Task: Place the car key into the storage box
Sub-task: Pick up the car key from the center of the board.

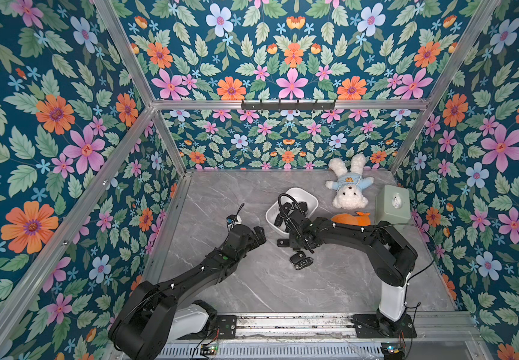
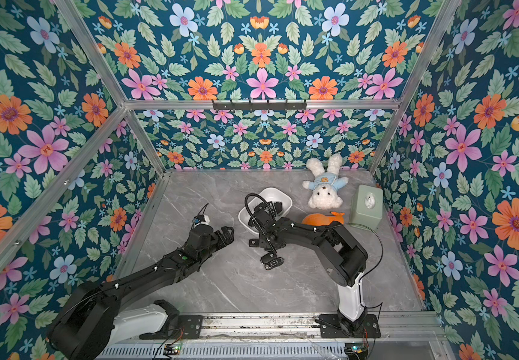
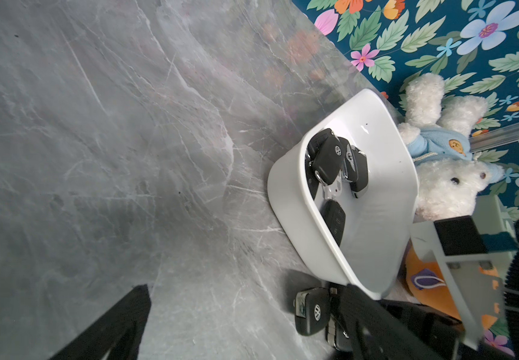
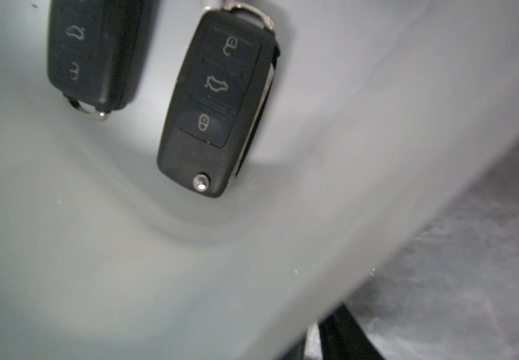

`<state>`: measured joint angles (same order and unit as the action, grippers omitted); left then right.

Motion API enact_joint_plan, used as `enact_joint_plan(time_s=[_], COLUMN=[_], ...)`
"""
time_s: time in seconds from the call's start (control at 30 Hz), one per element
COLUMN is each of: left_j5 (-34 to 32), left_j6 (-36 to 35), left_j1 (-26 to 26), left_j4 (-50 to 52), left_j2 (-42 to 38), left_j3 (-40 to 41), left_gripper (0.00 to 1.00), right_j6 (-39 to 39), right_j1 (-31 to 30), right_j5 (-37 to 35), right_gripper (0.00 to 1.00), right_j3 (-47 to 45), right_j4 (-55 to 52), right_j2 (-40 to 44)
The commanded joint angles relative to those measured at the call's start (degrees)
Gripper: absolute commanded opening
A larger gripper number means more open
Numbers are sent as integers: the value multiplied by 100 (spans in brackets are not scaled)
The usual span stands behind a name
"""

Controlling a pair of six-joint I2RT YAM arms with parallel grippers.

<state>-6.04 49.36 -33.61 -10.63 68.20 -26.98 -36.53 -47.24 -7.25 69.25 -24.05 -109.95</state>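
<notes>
Hovering my right gripper [image 1: 292, 210] over the storage box [image 1: 307, 195] at the far middle of the desk [image 1: 252, 286], I cannot tell how wide its jaws stand. Several car keys [image 4: 217, 103] lie inside the box; one loose key lies just outside its near wall. My left gripper [image 1: 259, 234] gapes wide, empty.

Both top views look steeply down on the whole table [image 1: 252, 286]. Each wrist camera faces the storage box [image 3: 286, 199], the right one very close.
</notes>
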Motion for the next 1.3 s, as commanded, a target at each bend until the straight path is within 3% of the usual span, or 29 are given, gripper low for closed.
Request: enact_joint_plan(time_s=[0.0,0.73,1.0,1.27], left_j5=[2,50,45,94], left_j6=[21,69,73,68], left_j1=[12,30,37,47], left_j4=[-70,-64,-62,-70], left_j2=[-31,-9,15,92], left_j3=[-10,-23,-51,-145], left_gripper=[100,100,100,100], right_j6=[-56,-104,-120,-176], right_j1=[-1,-13,-13,-4], right_j5=[-232,-264,-433,-608], right_gripper=[44,50,37,33], right_j3=[-76,51,71,12], right_j4=[-636,-665,-742,-525], right_j2=[-37,-224,-161,192])
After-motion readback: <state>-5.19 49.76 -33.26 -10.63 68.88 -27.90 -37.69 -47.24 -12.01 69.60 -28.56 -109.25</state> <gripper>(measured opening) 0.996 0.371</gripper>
